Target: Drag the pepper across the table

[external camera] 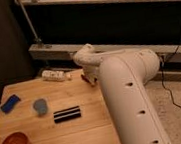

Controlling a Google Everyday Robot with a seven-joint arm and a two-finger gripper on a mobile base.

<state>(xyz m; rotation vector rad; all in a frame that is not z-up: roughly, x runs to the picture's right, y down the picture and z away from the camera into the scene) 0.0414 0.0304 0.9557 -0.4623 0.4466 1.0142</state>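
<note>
The gripper hangs over the far edge of the table, mostly hidden behind the robot's arm, so I cannot tell whether it is closed or apart. The pepper shows as a dark-red sliver just beneath it, apparently touching. A weak hold could let the pepper slip free mid-drag. The white bottle, near the gripper along that same edge, could get knocked, and a pull outward would drop the pepper off the table

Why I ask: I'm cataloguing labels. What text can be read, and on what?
None can be read.
White bottle: label marks, too blurred to read.
Black striped bar: no lettering visible.
Gripper, at the table's far edge by the pepper: no text visible.
</note>
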